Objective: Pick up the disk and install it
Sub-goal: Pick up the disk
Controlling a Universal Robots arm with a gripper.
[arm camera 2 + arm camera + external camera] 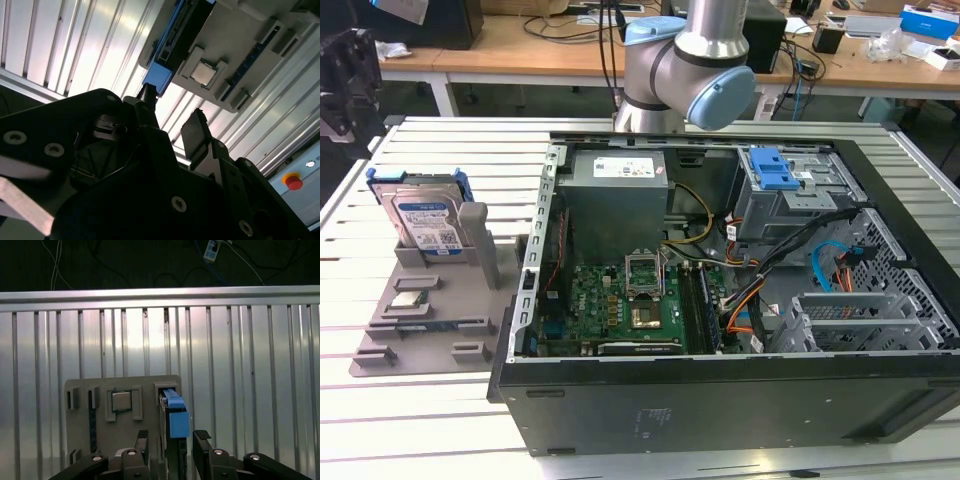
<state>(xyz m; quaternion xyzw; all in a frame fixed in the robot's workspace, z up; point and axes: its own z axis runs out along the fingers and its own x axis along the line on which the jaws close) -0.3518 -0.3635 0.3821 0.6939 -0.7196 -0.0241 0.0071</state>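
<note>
Left-centre of the exterior view, one disk stands upright in one grey holder on the tabletop, beside one computer case. One end effector is spread wide and grips nothing, with the disk below and clear of its fingers.

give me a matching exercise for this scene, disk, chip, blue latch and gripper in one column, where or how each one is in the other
1 disk
2 silver chip
3 blue latch
4 gripper

a on the drive cage inside the computer case
b open, fingers above and clear of the disk
c standing on edge in the grey holder
d lying flat in a square recess of the grey holder

Pairs: 1-c, 2-d, 3-a, 4-b
</note>
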